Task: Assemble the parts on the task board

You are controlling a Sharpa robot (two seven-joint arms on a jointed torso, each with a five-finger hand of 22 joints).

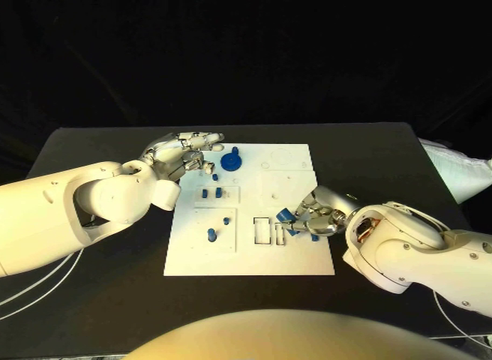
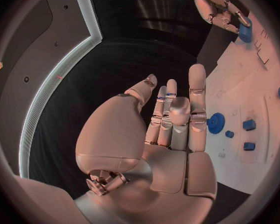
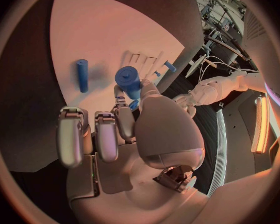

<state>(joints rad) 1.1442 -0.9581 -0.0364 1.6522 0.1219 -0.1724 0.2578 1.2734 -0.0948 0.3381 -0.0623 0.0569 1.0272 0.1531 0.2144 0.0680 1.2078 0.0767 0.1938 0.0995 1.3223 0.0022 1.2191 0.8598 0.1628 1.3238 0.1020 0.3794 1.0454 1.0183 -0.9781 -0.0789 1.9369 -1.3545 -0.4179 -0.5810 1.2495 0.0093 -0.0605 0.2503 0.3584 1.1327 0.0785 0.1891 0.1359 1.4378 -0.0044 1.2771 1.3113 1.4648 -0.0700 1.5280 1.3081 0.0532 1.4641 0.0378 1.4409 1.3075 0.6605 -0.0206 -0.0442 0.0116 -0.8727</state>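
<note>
Head view: the right hand (image 1: 314, 218) sits over the task board (image 1: 300, 251) near its right edge, beside the outlined slots, fingers pinching a blue part (image 1: 294, 232); the left hand (image 1: 181, 155) hovers at the board's far left corner, fingers apart, holding nothing. Left wrist view: its fingers (image 2: 197, 92) lie extended, near the round blue piece (image 2: 216, 122). Right wrist view: the right hand's fingers (image 3: 129, 106) grip the blue part, evidently the insertion step; next it likely needs lining up over a slot.
</note>
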